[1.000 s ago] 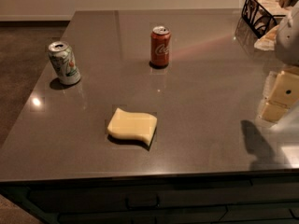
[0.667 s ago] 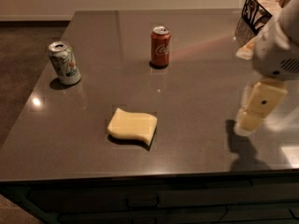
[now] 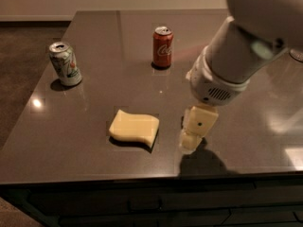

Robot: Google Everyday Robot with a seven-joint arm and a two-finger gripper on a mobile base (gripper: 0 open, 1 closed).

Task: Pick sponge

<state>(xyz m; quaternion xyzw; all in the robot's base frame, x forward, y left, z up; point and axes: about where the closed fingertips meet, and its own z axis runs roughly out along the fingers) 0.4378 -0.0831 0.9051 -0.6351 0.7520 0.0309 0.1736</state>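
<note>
Plainly the approach step is in hand: the gripper point(image 3: 196, 130) hangs low over the table point(image 3: 71, 160), just to the right of the sponge point(image 3: 134, 128) as the camera sees it, and apart from it. Nothing is gripped. Whether the gripper is set wide or narrow I cannot tell (its cream body shows from 1 side only, with a dark dot on it, and its shadow falls on the tabletop below). The bulky white arm point(image 3: 236, 56) reaches in from the upper right.

The sponge lies flat near the front edge of the table, pale yellow, with wavy edges. 2 cans stand behind it: a red can point(image 3: 163, 47) toward the middle and a green-and-white can point(image 3: 65, 64) off to the left, both well apart from the sponge.

My judgement is that the next move calls for a sideways shift to bring the gripper over the sponge, set astride its narrower width. A descent nearly to the tabletop would follow, since the foam is low and soft and a high close would only pinch its top.
</note>
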